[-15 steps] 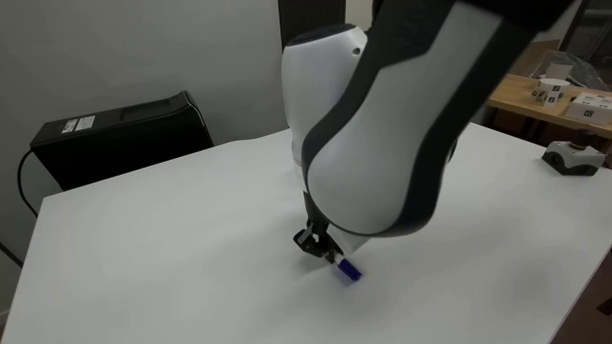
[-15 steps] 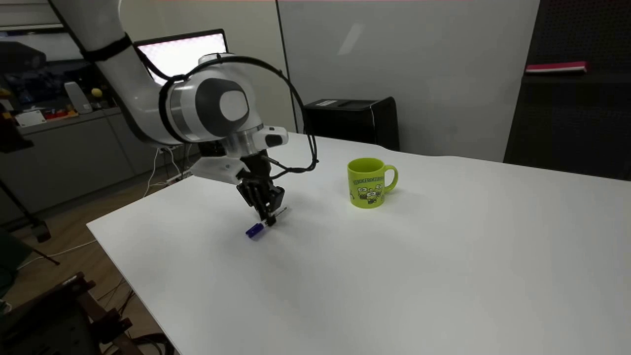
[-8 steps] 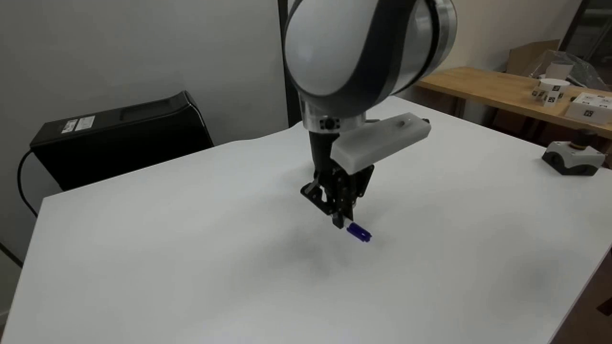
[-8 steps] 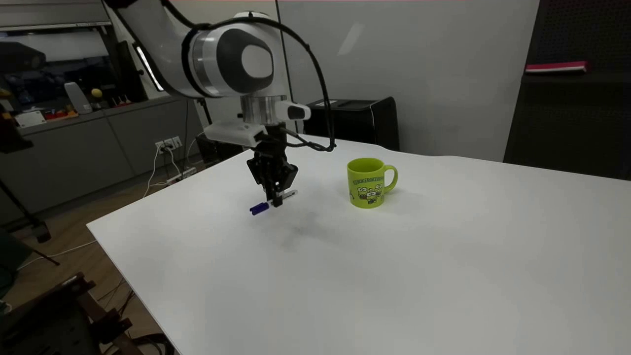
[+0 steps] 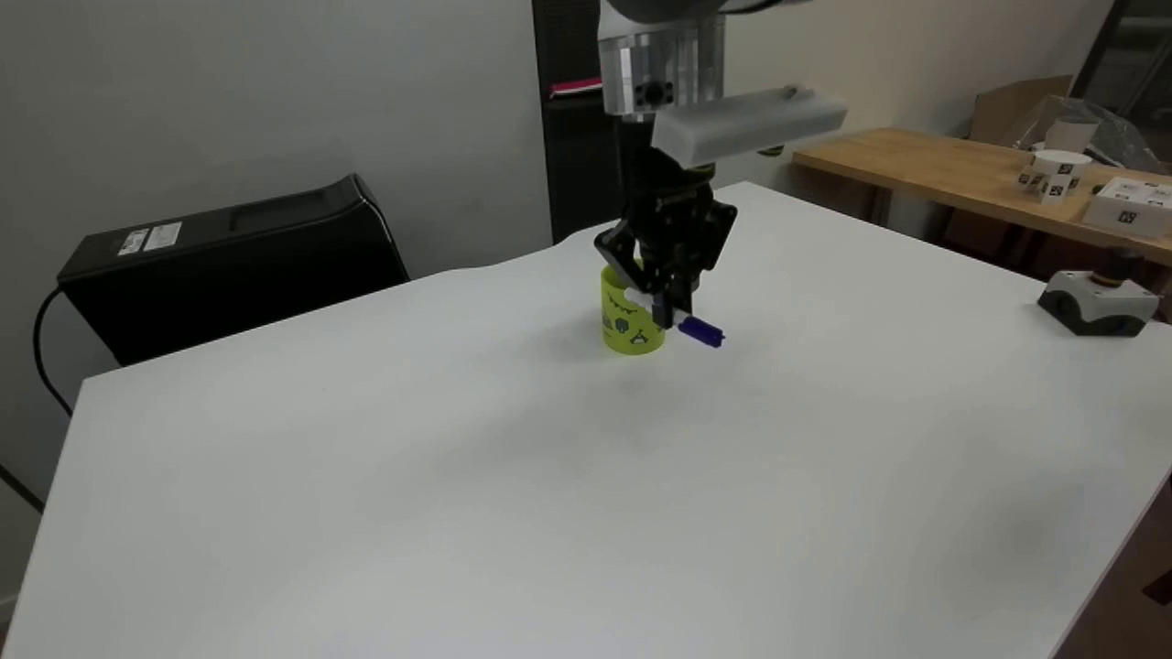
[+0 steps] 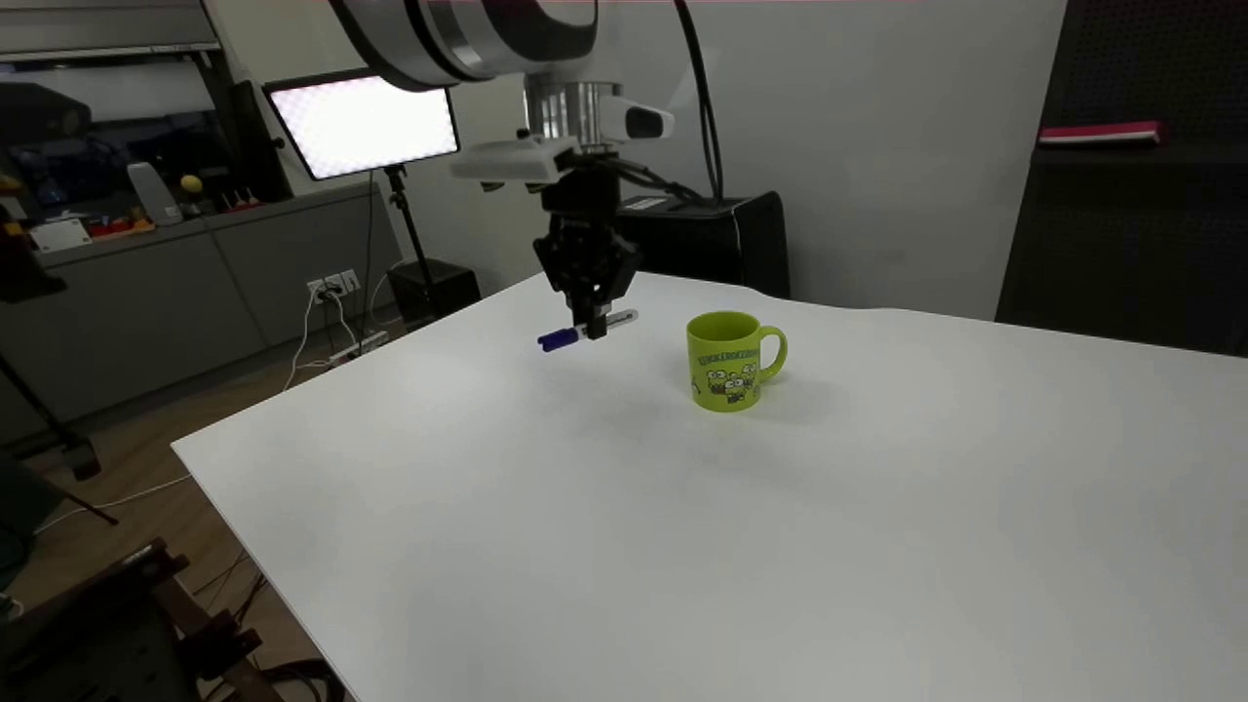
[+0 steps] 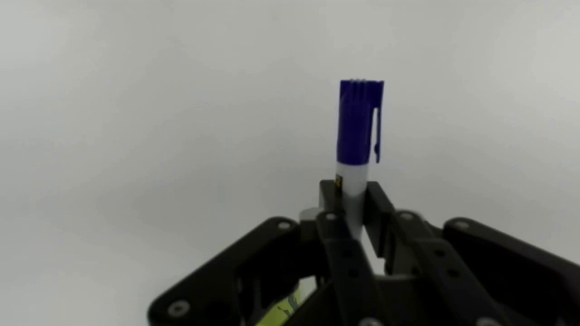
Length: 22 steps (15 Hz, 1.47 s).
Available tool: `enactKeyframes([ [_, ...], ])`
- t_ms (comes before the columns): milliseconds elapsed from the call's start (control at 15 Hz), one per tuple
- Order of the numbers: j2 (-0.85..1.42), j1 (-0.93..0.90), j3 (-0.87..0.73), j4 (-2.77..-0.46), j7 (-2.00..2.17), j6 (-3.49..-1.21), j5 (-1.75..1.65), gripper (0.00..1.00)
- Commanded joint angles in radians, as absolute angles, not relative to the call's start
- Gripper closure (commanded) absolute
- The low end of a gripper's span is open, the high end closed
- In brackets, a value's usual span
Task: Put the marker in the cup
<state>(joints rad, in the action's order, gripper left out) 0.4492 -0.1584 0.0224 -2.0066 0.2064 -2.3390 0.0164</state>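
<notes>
Our fingers (image 7: pixel 379 206) are clenched on the marker (image 7: pixel 354 158), one to each side of it. Below spreads the white bench (image 6: pixel 780 565). Above it our arm (image 6: pixel 570 112) hangs down in both exterior views, and we judge the step in hand to be the carry: the picking-up looks done, the placing not yet begun.

The cup (image 6: pixel 723 366) stands upright on the bench, mouth up, with the marker outside it. Next, we think, we need to bring the marker over that mouth, high enough to pass the rim, before any lowering.

The marker hangs in the air near the cup, clear of the bench; in an exterior view its white end (image 6: pixel 622 318) stands apart from the cup's side. It lies crosswise in our grip, closer to level than upright. Since it looks longer than the mouth is wide, we would tip it before letting go; dropped flat, it could lodge across the rim or roll off. Its blue cap (image 7: pixel 355 127) points away from the cup, so the white end seems to us the natural one to send in first.
</notes>
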Motion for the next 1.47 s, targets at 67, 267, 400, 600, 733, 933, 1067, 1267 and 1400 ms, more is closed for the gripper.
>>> enactKeyframes([
  [67, 0.430, -0.100, 0.047, -1.946, 0.144, -2.224, 0.071, 0.96],
  [267, 0.447, -0.054, 0.057, -1.882, 0.081, -2.094, 0.141, 0.96],
  [400, 0.456, -0.035, 0.049, -1.841, 0.065, -2.012, 0.167, 0.96],
  [600, 0.478, -0.007, 0.042, -1.767, 0.053, -1.892, 0.193, 0.96],
  [733, 0.505, 0.009, 0.036, -1.705, 0.050, -1.820, 0.203, 0.96],
  [933, 0.566, 0.028, 0.033, -1.598, 0.054, -1.730, 0.223, 0.96],
  [1067, 0.620, 0.035, 0.032, -1.517, 0.060, -1.679, 0.230, 0.96],
  [1267, 0.706, 0.040, 0.034, -1.396, 0.071, -1.622, 0.245, 0.96],
  [1400, 0.765, 0.042, 0.036, -1.316, 0.075, -1.587, 0.253, 0.96],
])
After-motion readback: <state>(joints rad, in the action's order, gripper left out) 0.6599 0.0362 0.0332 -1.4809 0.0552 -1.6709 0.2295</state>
